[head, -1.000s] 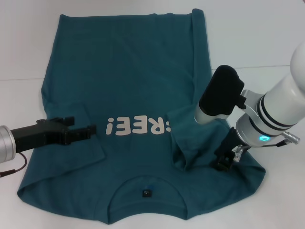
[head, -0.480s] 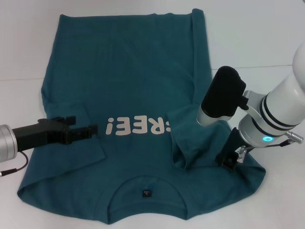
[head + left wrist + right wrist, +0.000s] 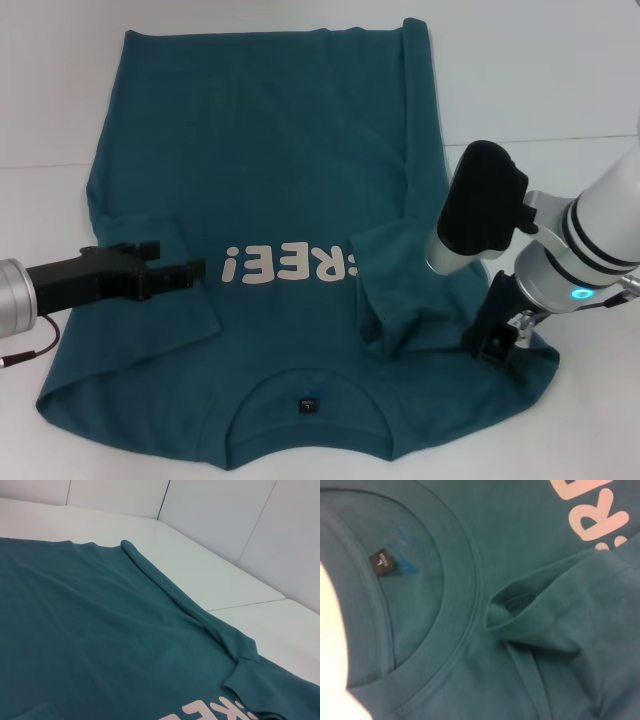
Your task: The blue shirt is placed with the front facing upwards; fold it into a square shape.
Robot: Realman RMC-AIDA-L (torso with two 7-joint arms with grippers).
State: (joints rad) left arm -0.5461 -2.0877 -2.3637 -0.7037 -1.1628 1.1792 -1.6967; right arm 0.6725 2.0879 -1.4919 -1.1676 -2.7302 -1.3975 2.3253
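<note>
Right gripper (image 3: 497,345): low over the blue shirt (image 3: 270,150) at its shoulder on the robot's right, toward the desk's (image 3: 560,80) near edge; the fingertips press down into or just above the cloth, and they are pinched shut. Beside it the right sleeve (image 3: 395,290) lies folded inward onto the chest, rumpled, its edge reaching the off-white chest print (image 3: 290,266); the gripper's position suggests it is placed to set that fold. Left gripper (image 3: 165,275): near the desk's left edge, level with the print, fingers reaching flat over the left sleeve (image 3: 165,300), which is also turned inward; the fingers are wide open with no cloth visibly between them, held above the fold. The shirt lies spread front-up across the middle of the desk, collar (image 3: 465,595) and small dark label (image 3: 382,560) at the near edge, hem toward the far edge. One long side (image 3: 165,587) is rolled into a ridge. Sleeves appear in; lengthwise folding not yet done.
</note>
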